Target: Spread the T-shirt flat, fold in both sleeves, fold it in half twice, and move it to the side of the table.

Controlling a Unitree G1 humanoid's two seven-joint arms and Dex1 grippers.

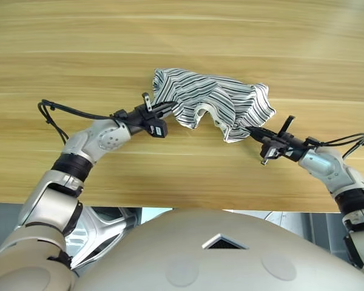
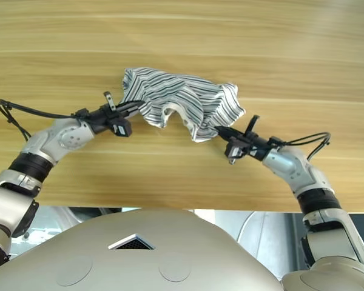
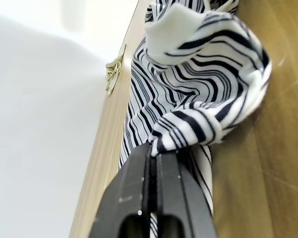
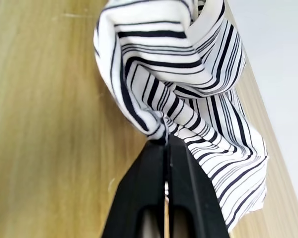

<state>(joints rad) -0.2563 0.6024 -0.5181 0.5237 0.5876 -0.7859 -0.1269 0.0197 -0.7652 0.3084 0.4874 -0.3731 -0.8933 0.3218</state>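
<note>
T-shirt [image 1: 209, 100]: one, crumpled on table [image 1: 79, 36] | left fingers [image 3: 134, 191] pinch one edge | right fingers [image 4: 149, 191] pinch another

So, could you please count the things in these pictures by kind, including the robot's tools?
Striped T-shirt: 1
Wooden table: 1
Tools: 2, the left tool and the right tool, each shut on the T-shirt
Total: 4
</note>
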